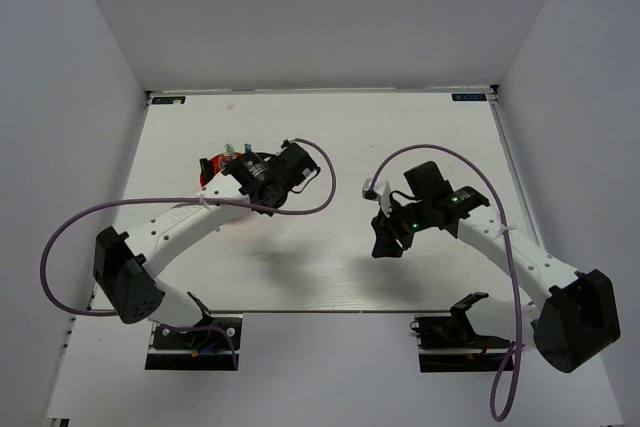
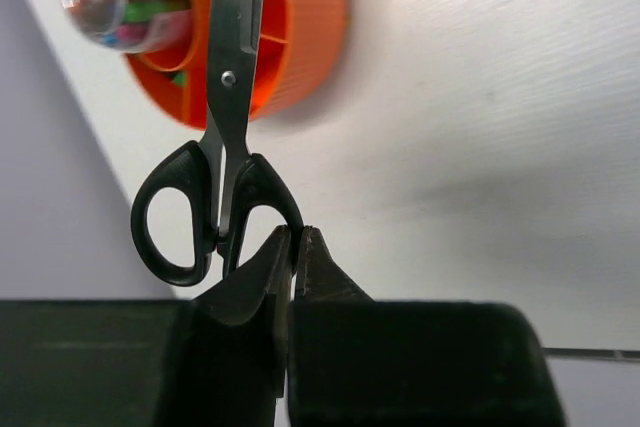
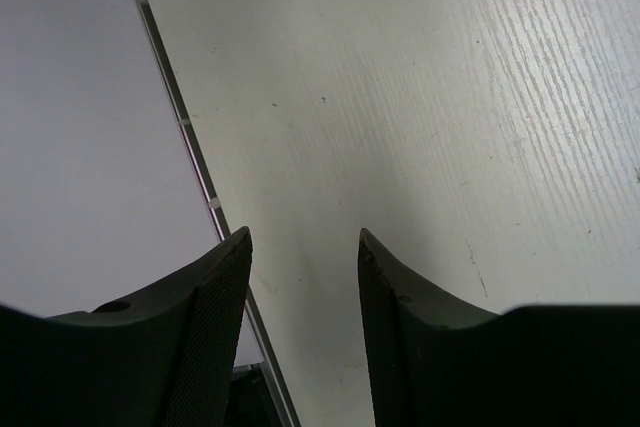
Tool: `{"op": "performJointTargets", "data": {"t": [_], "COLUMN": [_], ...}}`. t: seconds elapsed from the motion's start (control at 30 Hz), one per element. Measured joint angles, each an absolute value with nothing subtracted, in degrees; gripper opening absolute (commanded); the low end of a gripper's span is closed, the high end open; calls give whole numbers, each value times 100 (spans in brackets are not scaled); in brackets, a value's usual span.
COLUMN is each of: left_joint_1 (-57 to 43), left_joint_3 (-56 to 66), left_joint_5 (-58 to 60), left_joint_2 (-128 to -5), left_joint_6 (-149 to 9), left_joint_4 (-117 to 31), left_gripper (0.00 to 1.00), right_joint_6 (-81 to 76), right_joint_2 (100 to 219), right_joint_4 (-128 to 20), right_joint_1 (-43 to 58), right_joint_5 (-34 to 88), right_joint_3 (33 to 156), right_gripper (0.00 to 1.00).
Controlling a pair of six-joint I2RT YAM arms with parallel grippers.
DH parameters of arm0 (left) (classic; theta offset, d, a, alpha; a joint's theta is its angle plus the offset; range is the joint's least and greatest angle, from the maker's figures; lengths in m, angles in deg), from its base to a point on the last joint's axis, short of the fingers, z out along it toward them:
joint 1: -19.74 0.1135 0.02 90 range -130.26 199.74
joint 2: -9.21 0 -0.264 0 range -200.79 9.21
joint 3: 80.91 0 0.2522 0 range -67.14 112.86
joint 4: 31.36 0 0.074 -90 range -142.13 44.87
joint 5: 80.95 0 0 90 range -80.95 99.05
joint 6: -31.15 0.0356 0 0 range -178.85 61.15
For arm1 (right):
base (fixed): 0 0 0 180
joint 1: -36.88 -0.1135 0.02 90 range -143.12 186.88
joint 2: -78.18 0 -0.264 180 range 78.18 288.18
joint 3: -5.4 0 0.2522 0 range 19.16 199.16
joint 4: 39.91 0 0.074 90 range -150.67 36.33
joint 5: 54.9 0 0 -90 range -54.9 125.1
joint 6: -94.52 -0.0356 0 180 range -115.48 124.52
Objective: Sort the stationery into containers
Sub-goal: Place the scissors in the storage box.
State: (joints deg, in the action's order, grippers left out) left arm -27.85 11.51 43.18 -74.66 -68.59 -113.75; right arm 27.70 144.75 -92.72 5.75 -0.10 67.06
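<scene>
The white table carries the whole work area, enclosed by pale walls. The left arm reaches over the left half of the table; the right arm is bent over the right half, well apart from it. The orange-red cup stands on the table at the left arm's tip, its inner dividers visible in the left wrist view. The scissors hang with blades closed above the cup, the black handles toward the wrist camera. The left gripper is clenched, its fingers pinching the edge of one handle loop. The right gripper is released, fingers spread above bare table, holding nothing. A clear-capped tube stands in a compartment of the cup.
</scene>
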Motion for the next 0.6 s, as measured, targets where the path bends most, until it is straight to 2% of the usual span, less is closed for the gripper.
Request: {"op": "performJointTargets", "data": {"t": [0.2,0.37,0.6], "left_joint_1": [-2982,-3102,-3137], "left_joint_3": [1210,1201,1055], "left_joint_5": [5129,5778,6102], "left_joint_2": [-7434,-7217,-6623], "left_joint_6": [-6595,-5709,-4636], "left_joint_4": [-11726,-11595,-11628], "left_gripper": [0,0,0], "right_joint_6": [2770,2770,2770], "right_joint_2": [14451,14451,14451], "right_joint_4": [-9272,-9274,-9276], "right_joint_1": [577,577,577], "right_joint_5": [-38,-89,-135], "right_joint_3": [6706,6706,6706], "right_gripper": [50,50,52]}}
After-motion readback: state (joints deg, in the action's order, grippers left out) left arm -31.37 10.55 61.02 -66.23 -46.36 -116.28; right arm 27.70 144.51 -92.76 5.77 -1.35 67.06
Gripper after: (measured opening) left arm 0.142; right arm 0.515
